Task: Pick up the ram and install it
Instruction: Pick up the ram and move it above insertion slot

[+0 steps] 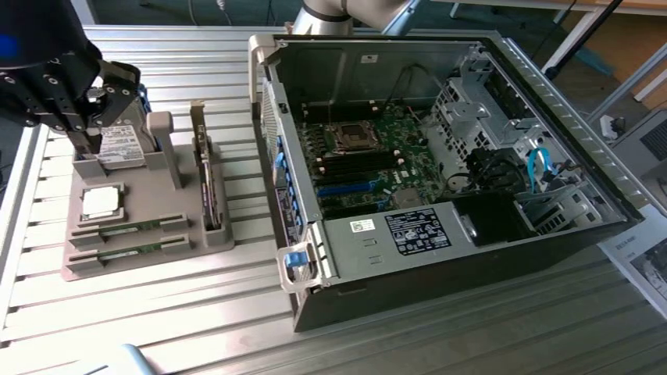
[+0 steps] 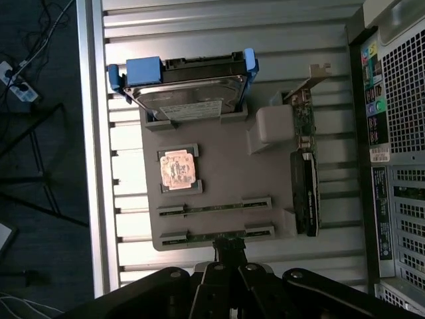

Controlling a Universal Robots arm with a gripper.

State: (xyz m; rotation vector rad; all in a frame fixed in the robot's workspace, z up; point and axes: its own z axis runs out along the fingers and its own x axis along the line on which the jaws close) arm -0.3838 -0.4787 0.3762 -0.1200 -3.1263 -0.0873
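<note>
Two thin green ram sticks lie edge-up in slots at the near end of a grey holder [image 1: 156, 238]: one ram [image 1: 131, 228] and a second ram [image 1: 125, 251] beside it. In the wrist view they are the ram [image 2: 212, 207] and the second ram [image 2: 211, 233]. My black gripper [image 1: 89, 144] hangs above the holder's near end, over the ram sticks, well clear of both sticks. Its fingers are shut and hold nothing. The wrist view looks down on the holder [image 2: 219, 166], and there the gripper [image 2: 230, 247] has its tip close to the second stick.
The holder also carries a silver processor [image 1: 101, 201], a hard drive [image 1: 121, 142] with blue rails and an upright expansion card [image 1: 209, 187]. An open computer case [image 1: 583, 156] with its motherboard [image 1: 365, 160] lies at the exterior view's right, on a slatted metal table [image 1: 156, 312].
</note>
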